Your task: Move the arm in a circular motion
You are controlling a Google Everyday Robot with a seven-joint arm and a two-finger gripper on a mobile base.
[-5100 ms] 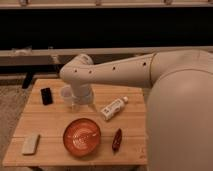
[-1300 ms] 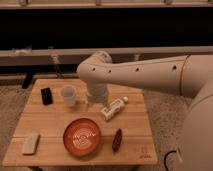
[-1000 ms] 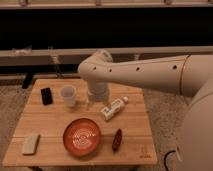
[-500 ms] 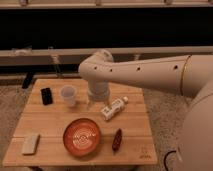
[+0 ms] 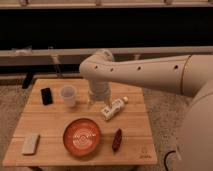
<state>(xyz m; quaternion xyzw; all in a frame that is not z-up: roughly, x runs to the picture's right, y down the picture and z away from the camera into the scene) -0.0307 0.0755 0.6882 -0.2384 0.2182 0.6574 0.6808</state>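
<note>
The arm (image 5: 150,75) is cream-white and thick, reaching in from the right across the back of the wooden table (image 5: 50,122). Its rounded elbow (image 5: 97,64) bends down into a short wrist (image 5: 99,90). The gripper (image 5: 96,103) points down well above the tabletop, between a white cup (image 5: 68,95) on its left and a white bottle (image 5: 114,107) on its right. It touches neither one.
A black phone (image 5: 46,95) lies at the back left of the table. An orange bowl (image 5: 81,136) sits front centre, with a dark red pepper (image 5: 117,140) to its right and a beige sponge (image 5: 31,143) front left. A dark shelf wall runs behind.
Five seconds ago the elbow and wrist stood over the white cup; they have since swung right, to the spot between cup and bottle. Over the last second the arm has barely shifted.
</note>
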